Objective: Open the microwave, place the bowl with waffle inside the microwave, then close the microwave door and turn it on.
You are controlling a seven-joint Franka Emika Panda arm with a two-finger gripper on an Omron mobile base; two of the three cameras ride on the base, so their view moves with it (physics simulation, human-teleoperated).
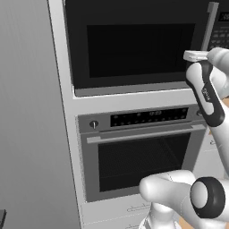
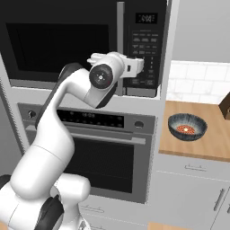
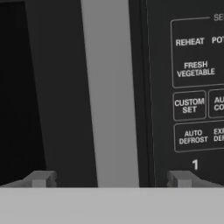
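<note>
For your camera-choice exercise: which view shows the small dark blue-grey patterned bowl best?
The right base view: the small dark blue-grey patterned bowl sits in plain sight on the wooden counter. The left base and hand views face the microwave front instead.

Flat, even rendered light, soft faint shadows, no glare, black glass microwave window (image 1: pixel 134 49) dark, close keypad lettering slightly soft

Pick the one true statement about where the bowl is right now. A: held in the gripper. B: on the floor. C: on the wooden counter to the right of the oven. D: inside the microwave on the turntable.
C: the bowl sits on the wooden counter, right of the oven; the microwave door is shut.
</note>
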